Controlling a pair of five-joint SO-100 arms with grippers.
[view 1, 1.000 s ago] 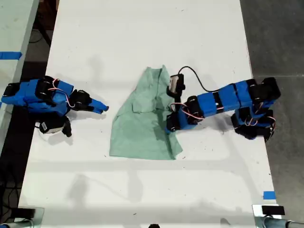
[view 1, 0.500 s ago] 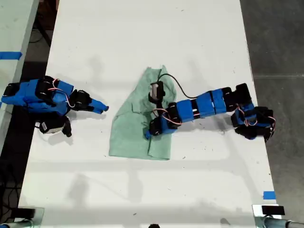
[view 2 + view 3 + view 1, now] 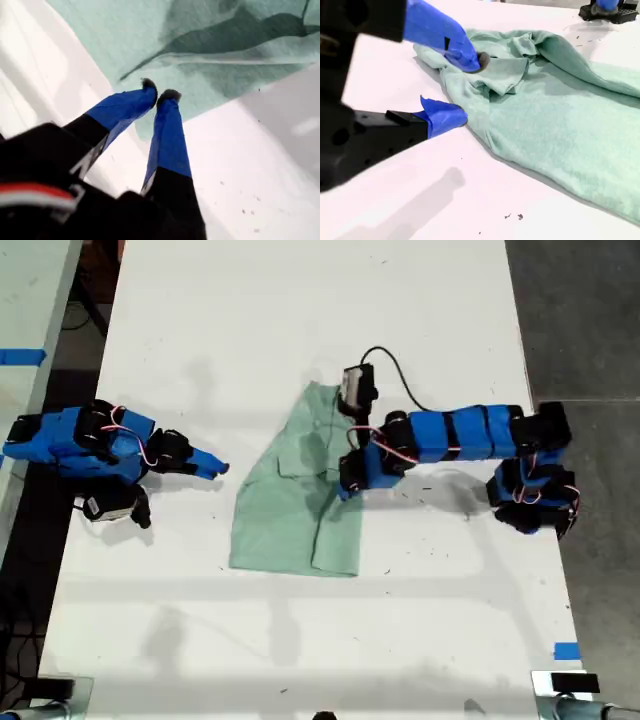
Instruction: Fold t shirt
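The pale mint-green t shirt (image 3: 285,510) lies crumpled and partly folded on the white table (image 3: 300,320), with its exterior-right side doubled over. My second gripper (image 3: 345,485) reaches in from the exterior view's right and stands nearly shut over that doubled edge. In the second wrist view the t shirt (image 3: 560,115) spreads ahead of my first gripper (image 3: 462,87); one fingertip (image 3: 472,57) shows before a wrinkled fold, the other over the table beside the cloth. My first gripper (image 3: 218,469) rests open at the exterior view's left, a little short of the shirt. Its fingertips (image 3: 161,90) hold nothing before the t shirt (image 3: 150,30).
The table (image 3: 300,640) ends near both arm bases, with dark floor (image 3: 590,310) beyond at the exterior view's right. A black camera cable (image 3: 395,365) loops above the second arm. Blue tape (image 3: 566,650) marks the table's near right corner in the exterior view. The second arm's base (image 3: 607,10) shows far off.
The second arm pushed the shirt's exterior-right side over toward the left, then let go and drew back up and to the right. The first arm has not moved.
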